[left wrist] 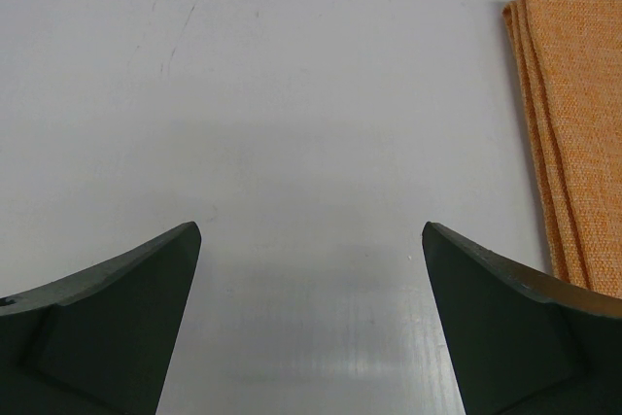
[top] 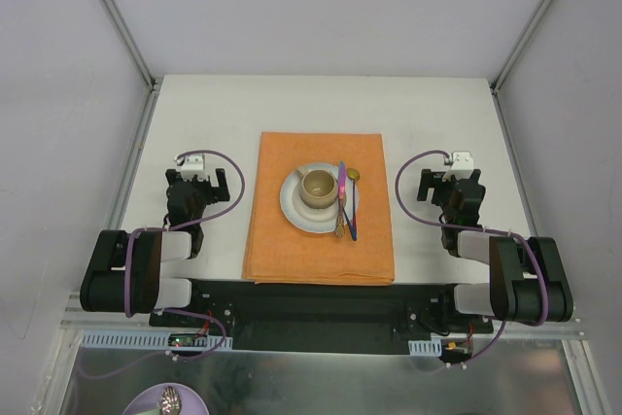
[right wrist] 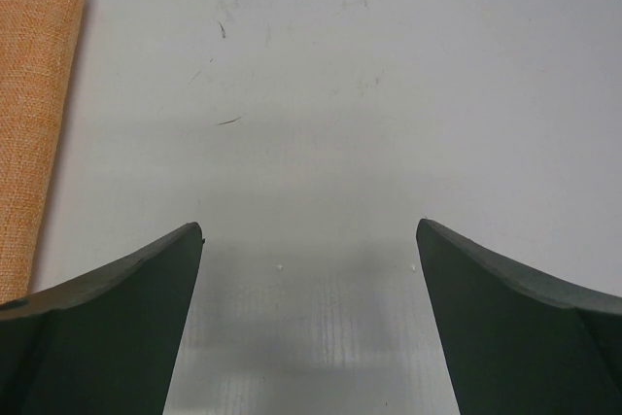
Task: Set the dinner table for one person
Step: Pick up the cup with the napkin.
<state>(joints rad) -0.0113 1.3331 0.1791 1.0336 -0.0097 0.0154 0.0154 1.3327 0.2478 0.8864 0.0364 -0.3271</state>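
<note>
The dinner table (top: 437,109) is a white top with an orange placemat (top: 321,240) at its middle. On the mat rests a pale plate (top: 294,209) with a beige cup (top: 318,188) on it. Across the plate's right side lies cutlery: a pink-handled piece (top: 342,185), a gold spoon (top: 353,176) and a dark-handled piece (top: 351,227). My left gripper (top: 199,178) (left wrist: 311,230) stands open and empty over bare table left of the mat (left wrist: 573,94). Right of the mat (right wrist: 34,94), my right gripper (top: 449,180) (right wrist: 309,228) is also open and empty.
Metal rails (top: 126,36) and white walls close in the table's sides and back. Below the arm bases, on a metal shelf, sits a purple plate (top: 146,403) with a spoon on it.
</note>
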